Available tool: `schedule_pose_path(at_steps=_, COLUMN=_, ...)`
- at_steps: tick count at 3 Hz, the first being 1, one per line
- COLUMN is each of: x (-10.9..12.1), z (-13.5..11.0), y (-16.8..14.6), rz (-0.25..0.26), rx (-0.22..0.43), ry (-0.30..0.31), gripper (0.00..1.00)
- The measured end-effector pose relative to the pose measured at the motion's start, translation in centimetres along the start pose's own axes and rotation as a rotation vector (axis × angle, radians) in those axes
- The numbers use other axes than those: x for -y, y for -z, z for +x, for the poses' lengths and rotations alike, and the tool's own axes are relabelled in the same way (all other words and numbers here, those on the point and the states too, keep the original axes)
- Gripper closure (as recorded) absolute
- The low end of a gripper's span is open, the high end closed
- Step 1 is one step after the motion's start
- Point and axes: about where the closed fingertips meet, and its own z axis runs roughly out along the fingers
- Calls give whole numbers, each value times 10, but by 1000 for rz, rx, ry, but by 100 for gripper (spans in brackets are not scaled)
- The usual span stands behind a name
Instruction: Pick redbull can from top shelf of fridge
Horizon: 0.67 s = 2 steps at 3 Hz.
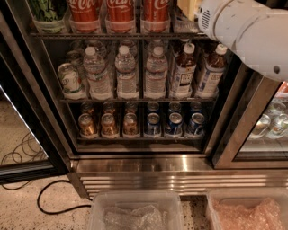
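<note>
Judged to be the grasping step: the gripper (pixel 188 8) is at the right end of the top shelf (pixel 112 35) beside the cola cans (pixel 119 11), I cannot tell whether it grips anything, and the redbull can is hidden, so next comes a sure hold and then pulling out.

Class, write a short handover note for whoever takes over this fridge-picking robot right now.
Gripper: out of view. The white arm reaches toward the right end of the top shelf of the fridge.
Redbull can: not visible. Only Coca-Cola cans and a green can show there.
Done: arm at the shelf.
Left: make sure of the hold and lift out the can.
</note>
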Motion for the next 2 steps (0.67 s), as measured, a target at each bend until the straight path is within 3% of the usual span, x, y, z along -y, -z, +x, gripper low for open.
schedule_pose_path(at_steps=2, x=3, z=2, y=11, rz=-2, rx=-11, ry=31, gripper=100)
